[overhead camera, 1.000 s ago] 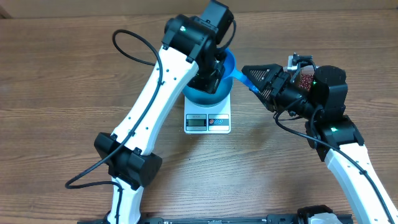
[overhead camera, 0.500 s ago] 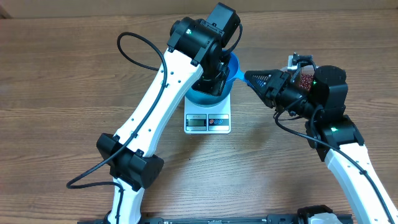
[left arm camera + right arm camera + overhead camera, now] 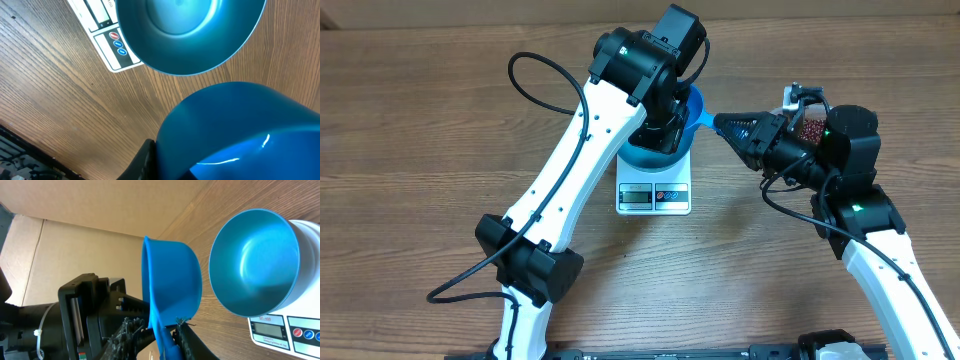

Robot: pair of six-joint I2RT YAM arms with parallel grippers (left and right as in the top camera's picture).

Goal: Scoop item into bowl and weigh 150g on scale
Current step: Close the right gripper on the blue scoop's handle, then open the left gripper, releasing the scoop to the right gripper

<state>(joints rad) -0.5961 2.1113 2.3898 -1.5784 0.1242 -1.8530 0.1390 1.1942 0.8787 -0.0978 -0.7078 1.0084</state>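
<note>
Overhead view: the bowl (image 3: 650, 155) sat on the scale (image 3: 654, 196), near the middle of the wooden table (image 3: 420, 150). The scale's display edge faced the arm bases. The left arm reached across above the bowl and covered most of it from above.

The scoop (image 3: 693, 105) hung in the air just beside the bowl's right rim, between the two grippers. On the right wrist camera I saw its cup turned on its side, with the handle running down into the right gripper (image 3: 162, 336). The jaws there were drawn in narrow against both sides of the handle, so I logged a grip on the scoop.

The left gripper (image 3: 672, 118) was up against the scoop's cup. On its own camera the cup filled the lower frame and one dark finger (image 3: 144, 161) lay at the cup's edge. I could not tell how far those jaws stood apart, or whether they had hold of the cup.

The beans (image 3: 811, 128) showed as a red-brown patch in the clear tub (image 3: 790, 98), largely hidden behind the right arm and well to the right of the scale.

Both wrist cameras looked into the bowl, upright and centred on the scale platform.
</note>
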